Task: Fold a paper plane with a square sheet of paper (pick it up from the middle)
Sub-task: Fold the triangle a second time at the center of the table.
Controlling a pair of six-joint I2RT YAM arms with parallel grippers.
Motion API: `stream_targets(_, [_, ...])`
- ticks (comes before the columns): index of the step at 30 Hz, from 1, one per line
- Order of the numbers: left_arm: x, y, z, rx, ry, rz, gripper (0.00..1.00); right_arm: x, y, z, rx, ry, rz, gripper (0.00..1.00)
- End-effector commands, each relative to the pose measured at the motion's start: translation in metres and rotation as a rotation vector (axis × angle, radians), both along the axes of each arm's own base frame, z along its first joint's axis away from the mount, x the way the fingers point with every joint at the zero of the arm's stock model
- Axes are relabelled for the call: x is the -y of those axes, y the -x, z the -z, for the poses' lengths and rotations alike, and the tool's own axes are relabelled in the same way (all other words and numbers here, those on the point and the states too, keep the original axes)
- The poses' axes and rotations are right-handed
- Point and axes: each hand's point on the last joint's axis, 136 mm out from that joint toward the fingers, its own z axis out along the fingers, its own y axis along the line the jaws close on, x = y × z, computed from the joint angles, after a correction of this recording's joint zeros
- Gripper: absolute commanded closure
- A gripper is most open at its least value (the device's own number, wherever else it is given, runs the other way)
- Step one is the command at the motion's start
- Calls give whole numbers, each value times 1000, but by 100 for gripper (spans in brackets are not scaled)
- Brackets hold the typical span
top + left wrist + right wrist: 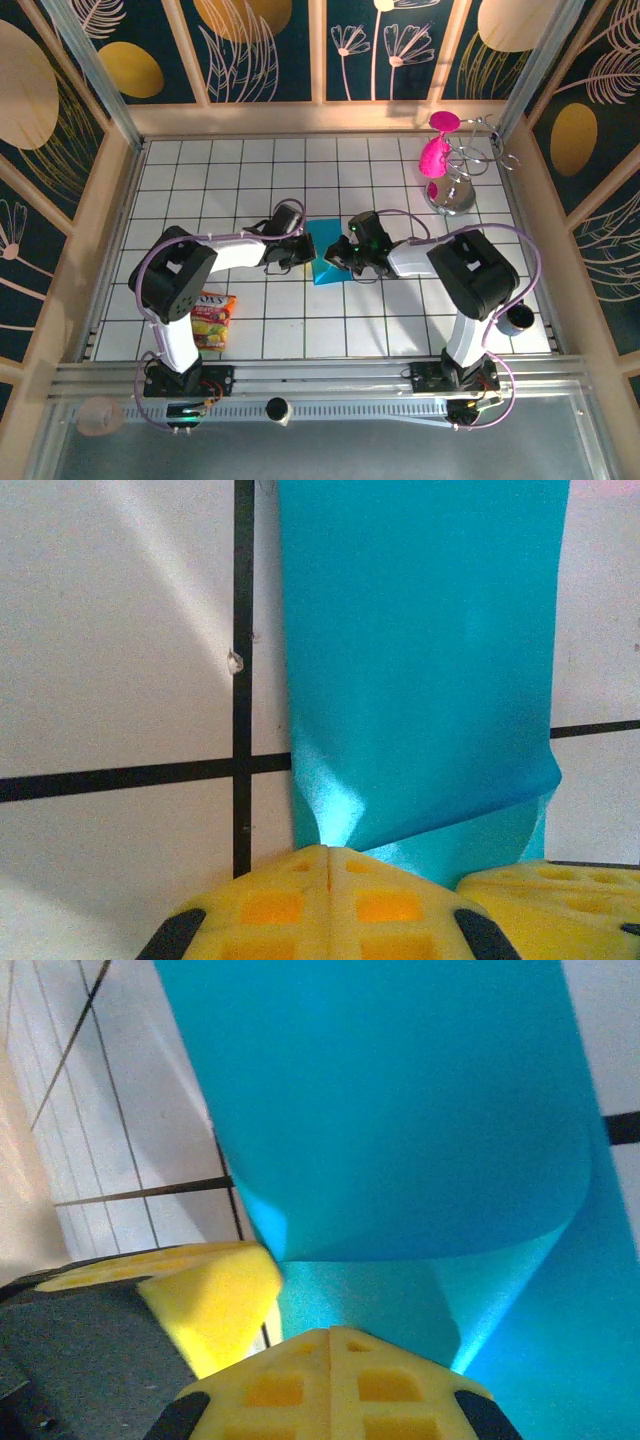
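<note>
The square sheet of paper is turquoise and lies mid-table between both grippers, partly folded over itself. My left gripper is shut, and an edge of the curled upper layer is drawn into its yellow fingertips. From the right, my right gripper is also shut. Its tips touch the sheet's lower layer, under the flap that arches over it. I cannot tell if they pinch it. The left finger shows beside the flap's corner.
A red-and-yellow snack packet lies front left beside the left arm. Pink goblets hang on a metal rack at the back right. A dark round object sits at the right edge. Wooden walls surround the white tiled table.
</note>
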Motion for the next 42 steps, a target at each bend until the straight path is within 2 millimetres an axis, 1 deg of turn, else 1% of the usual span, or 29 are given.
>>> stream_targets(1, [-8, 3, 13, -30, -64, -2, 100, 13, -1, 17, -24, 73, 40, 100])
stream_targets(6, [-6, 0, 10, -25, -58, -6, 100, 22, 6, 31, -74, 99, 87, 100])
stream_targets(8, [-4, -2, 6, -14, -50, -9, 100, 25, 9, 37, -97, 108, 102, 100])
stream_targets(10, [-1, -6, -5, 6, -30, -9, 100, 28, 12, 43, -123, 115, 118, 100])
stream_targets(14, [4, -10, -44, 83, 45, -24, 100, 33, 16, 48, -154, 125, 143, 100])
stream_targets(15, [5, -8, -52, 95, 66, -31, 100, 33, 16, 48, -157, 122, 148, 100])
stream_targets(16, [4, -4, -50, 87, 75, -39, 99, 32, 16, 48, -160, 120, 151, 100])
stream_targets(17, [4, 2, -59, 99, 109, -44, 98, 32, 16, 48, -163, 114, 152, 100])
stream_targets(19, [8, 14, -64, 94, 162, -43, 95, 31, 16, 47, -169, 102, 154, 100])
stream_targets(21, [12, 27, -66, 79, 199, -39, 94, 30, 17, 47, -178, 94, 159, 100])
stream_targets(26, [24, 53, -61, 38, 227, -15, 91, 32, 18, 47, -197, 82, 173, 100])
stream_targets(31, [35, 69, -39, -12, 208, 12, 90, 32, 18, 47, -210, 72, 183, 100])
stream_targets(33, [38, 71, -32, -23, 194, 24, 90, 33, 18, 47, -213, 70, 183, 100])
stream_targets(38, [36, 69, -21, -31, 137, 31, 89, 33, 18, 48, -217, 69, 183, 100])
stream_targets(40, [37, 68, -20, -32, 135, 38, 89, 33, 19, 48, -220, 69, 184, 100])
stream_targets(41, [35, 70, -10, -50, 112, 36, 89, 33, 19, 48, -219, 69, 184, 100])
stream_targets(42, [34, 70, -7, -53, 101, 34, 89, 35, 19, 49, -220, 70, 187, 100])
